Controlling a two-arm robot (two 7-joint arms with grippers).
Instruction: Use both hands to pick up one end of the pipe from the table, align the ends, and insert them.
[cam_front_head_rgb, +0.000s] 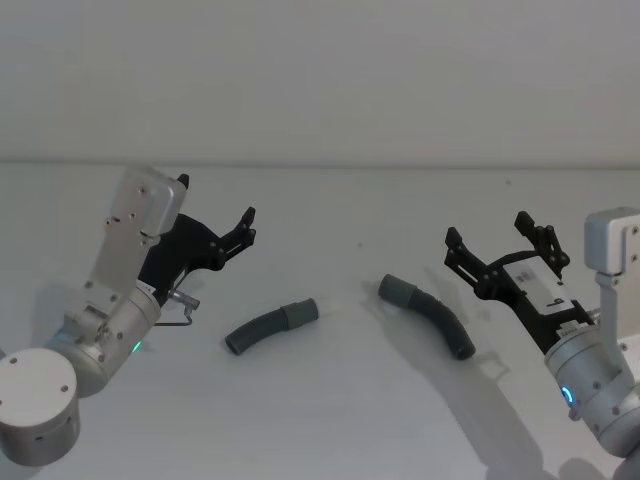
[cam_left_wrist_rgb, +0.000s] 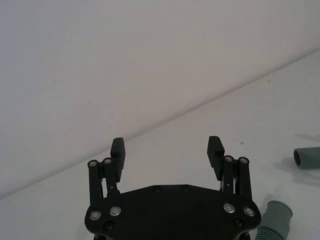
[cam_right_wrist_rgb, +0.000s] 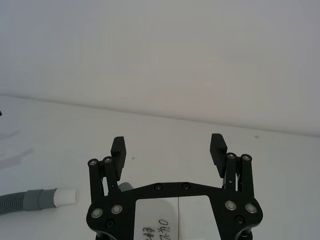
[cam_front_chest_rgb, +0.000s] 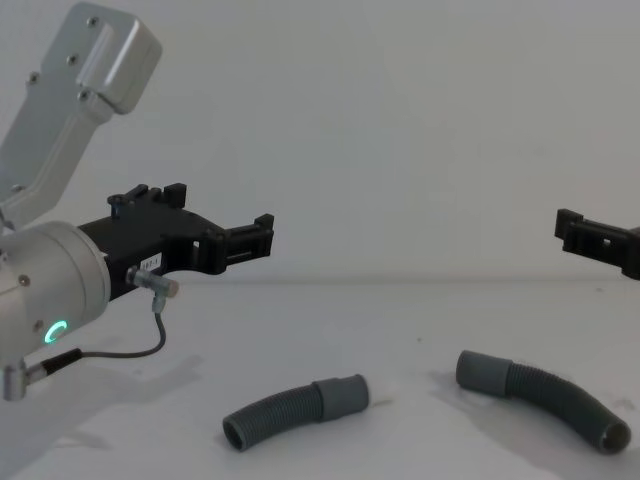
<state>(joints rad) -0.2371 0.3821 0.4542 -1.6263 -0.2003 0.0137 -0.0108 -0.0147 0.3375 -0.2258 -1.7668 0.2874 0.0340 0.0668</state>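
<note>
Hovering open above the table (cam_front_head_rgb: 330, 420), the left end effector (cam_front_head_rgb: 216, 205) is sitting nearer the stub-cuffed pipe piece (cam_front_head_rgb: 268, 328), the right end effector (cam_front_head_rgb: 487, 230) nearer the socket piece (cam_front_head_rgb: 435, 318); both are lying flat between them, cuffs (cam_front_head_rgb: 300, 312) pointing inward, apart

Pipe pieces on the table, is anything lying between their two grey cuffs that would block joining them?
Nothing visible does. Bare table lies between the left piece's cuff and the right piece's cuff. The left gripper and right gripper hover open, touching neither piece.
</note>
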